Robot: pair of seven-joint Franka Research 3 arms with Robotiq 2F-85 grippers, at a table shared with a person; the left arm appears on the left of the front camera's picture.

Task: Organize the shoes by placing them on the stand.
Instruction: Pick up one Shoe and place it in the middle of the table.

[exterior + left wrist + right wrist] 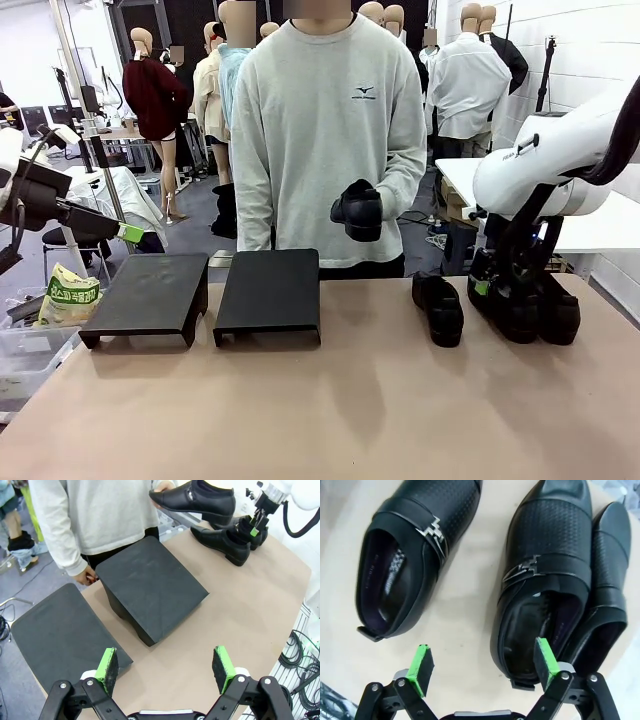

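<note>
The right gripper point(482, 662) is hanging, jaws apart and empty, over three shoes point(545, 580) lying on the surface point(350, 400). The left gripper point(165, 667) is hovering above two stands point(150, 587), jaws apart too, while the person point(320, 130) is holding the fourth shoe point(358, 208) over the far edge.

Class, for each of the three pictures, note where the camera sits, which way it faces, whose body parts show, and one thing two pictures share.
Front: between the arms, facing across the table at the person; the right gripper shows low at the right.
Left wrist: above the open left gripper, looking down at two stands.
Right wrist: above the open right gripper, looking straight down at three shoes.
Shared: the held shoe shows in front and left wrist.
</note>
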